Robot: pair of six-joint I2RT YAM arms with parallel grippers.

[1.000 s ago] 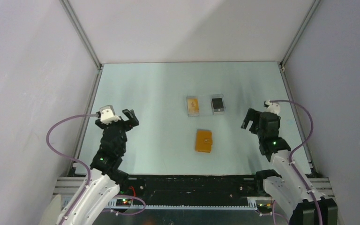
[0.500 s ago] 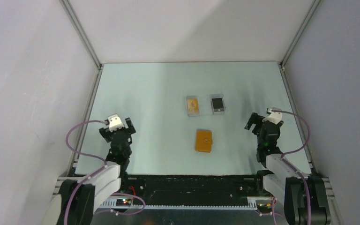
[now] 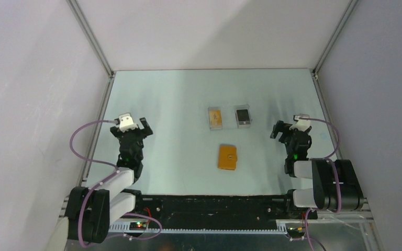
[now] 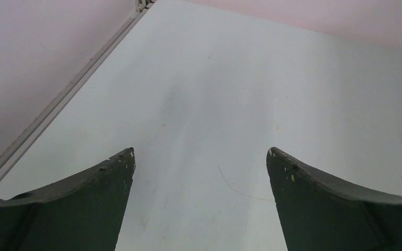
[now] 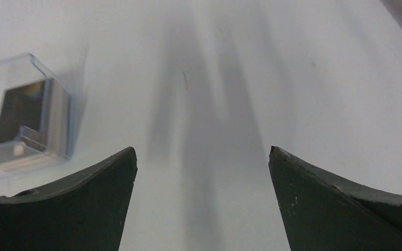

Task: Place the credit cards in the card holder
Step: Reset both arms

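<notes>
The orange card holder (image 3: 227,157) lies closed, clasp up, on the pale table in the top view, between the two arms. No loose credit cards show in any view. My left gripper (image 3: 137,124) is open and empty at the near left, well left of the holder; its fingers (image 4: 84,204) frame bare table. My right gripper (image 3: 277,130) is open and empty at the near right, right of the holder; its fingers (image 5: 340,204) also frame bare table.
Two clear plastic cases stand behind the holder: one with an orange centre (image 3: 216,118), one with a black centre (image 3: 243,115), also at the left edge of the right wrist view (image 5: 29,117). White walls and metal rails (image 3: 97,125) bound the table.
Both arms have shifted a little and lowered. Both grippers stay open. The card holder and the cases have not moved.
</notes>
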